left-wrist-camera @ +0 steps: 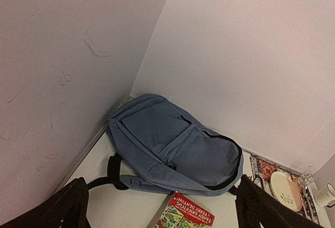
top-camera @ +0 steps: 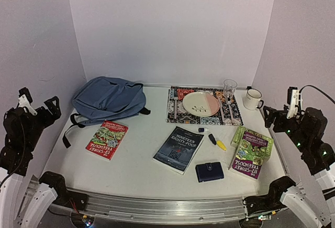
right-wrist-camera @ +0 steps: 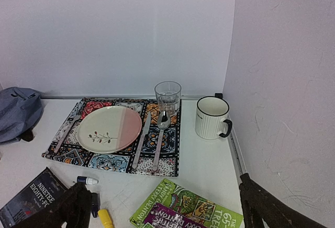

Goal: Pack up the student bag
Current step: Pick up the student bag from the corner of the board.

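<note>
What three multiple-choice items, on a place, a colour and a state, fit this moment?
1. Where does the student bag lie? A) far left corner of the table B) on the placemat C) beside the mug
2. The plate is: A) black B) cream and pink C) green
3. The left pincer and right pincer are: A) shut on books B) gripping a strap C) open and empty
Answers: 1 A, it sits where two walls meet; 2 B, both colours show; 3 C, fingers wide apart, nothing between.
</note>
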`<state>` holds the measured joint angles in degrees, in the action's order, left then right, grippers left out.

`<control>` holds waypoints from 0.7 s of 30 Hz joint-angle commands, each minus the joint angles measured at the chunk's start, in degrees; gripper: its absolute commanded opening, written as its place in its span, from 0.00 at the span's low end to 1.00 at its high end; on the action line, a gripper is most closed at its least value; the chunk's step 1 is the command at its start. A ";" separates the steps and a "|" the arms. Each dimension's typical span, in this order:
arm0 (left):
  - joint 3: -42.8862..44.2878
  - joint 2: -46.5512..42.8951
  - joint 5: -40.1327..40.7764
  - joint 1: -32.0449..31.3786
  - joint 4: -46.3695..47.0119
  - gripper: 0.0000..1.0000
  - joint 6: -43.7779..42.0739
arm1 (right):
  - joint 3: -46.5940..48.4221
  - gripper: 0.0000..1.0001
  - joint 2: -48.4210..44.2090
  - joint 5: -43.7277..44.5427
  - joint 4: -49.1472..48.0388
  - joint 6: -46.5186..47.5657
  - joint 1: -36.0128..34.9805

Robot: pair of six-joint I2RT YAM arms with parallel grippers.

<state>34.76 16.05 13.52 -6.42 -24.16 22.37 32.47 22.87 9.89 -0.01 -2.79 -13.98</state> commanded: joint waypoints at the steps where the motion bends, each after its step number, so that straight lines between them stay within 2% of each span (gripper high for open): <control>1: 0.54 1.54 -1.96 0.27 1.13 0.99 -1.44 | 0.40 0.98 -0.06 0.15 -2.18 0.59 -0.26; 7: 1.13 7.06 -2.44 0.26 1.17 1.00 -1.47 | 0.65 0.98 0.06 0.08 -2.00 0.85 -0.26; 11: 1.79 13.62 -6.43 0.26 1.45 1.00 -2.72 | 0.97 0.98 0.64 -0.45 -1.61 1.26 -0.26; 21: 14.81 49.84 -18.23 -0.49 1.66 0.99 -7.77 | 2.06 0.98 4.32 -2.80 -0.11 2.25 -0.26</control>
<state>42.60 55.56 1.49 -6.42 -23.84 18.13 32.49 25.49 9.22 0.25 -2.00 -13.98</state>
